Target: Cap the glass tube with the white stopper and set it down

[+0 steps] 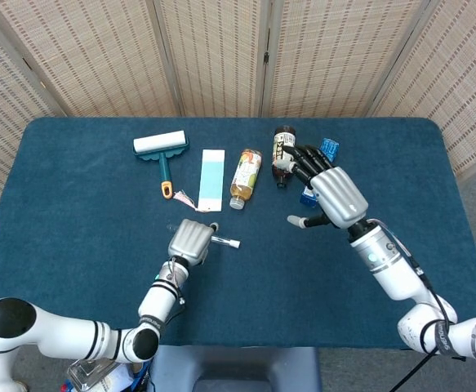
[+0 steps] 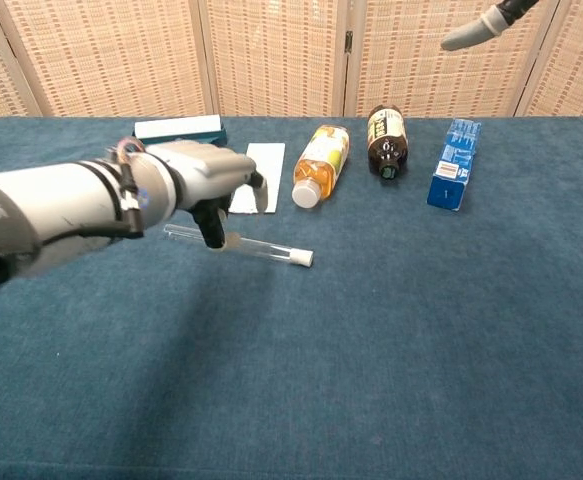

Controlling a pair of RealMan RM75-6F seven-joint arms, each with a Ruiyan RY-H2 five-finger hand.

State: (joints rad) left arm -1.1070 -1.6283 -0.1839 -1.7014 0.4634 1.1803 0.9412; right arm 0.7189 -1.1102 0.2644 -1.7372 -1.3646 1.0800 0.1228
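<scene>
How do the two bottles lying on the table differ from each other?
The orange-labelled bottle holds amber liquid and has a white cap; the dark brown bottle is opaque-looking with a black cap. The orange-labelled bottle looks longer, the dark brown bottle stubbier. Both lie on their sides on the blue table, caps toward the chest camera.

two cameras, one table
the head view looks steeply down from above the near edge, taking in the whole blue table (image 1: 74,180); the chest view sits low and close, facing the screen; both share the table (image 2: 451,330).
</scene>
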